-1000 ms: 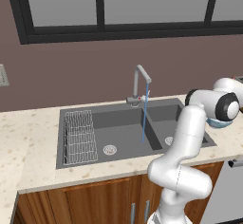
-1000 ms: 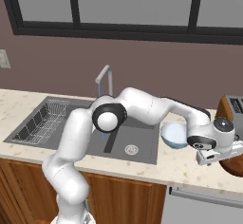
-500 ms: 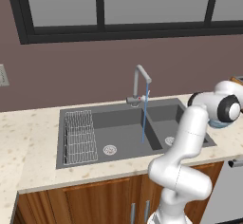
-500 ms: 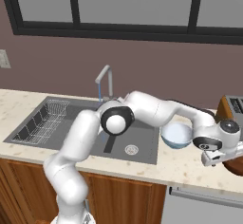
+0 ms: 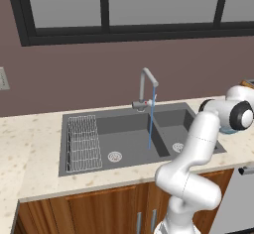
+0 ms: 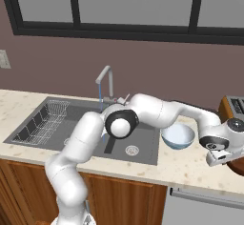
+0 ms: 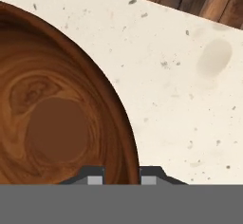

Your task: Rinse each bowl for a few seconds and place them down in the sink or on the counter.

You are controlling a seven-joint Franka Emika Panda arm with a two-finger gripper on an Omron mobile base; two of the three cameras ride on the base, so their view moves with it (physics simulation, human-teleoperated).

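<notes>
Glossy swirled-grain wood on the brown bowl (image 7: 57, 118) just above the gripper (image 7: 122, 174); matt speckled beige stone bench (image 7: 190, 90) beside it; glossy pale-blue bowl (image 6: 177, 137), matt dark-grey sink (image 5: 129, 134), polished metal tap (image 5: 147, 87) farther off.

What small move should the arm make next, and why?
Probably lift straight up a little: the gripper is closed across the brown bowl at its rim, the bowl rests on the counter, and water runs from the tap.

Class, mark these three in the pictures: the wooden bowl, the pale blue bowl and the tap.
wooden bowl (image 7: 57, 123), hand view, on its inner floor
pale blue bowl (image 6: 177, 137), right base view, on its glossy inside
tap (image 5: 144, 82), left base view, on its upright pipe
</notes>
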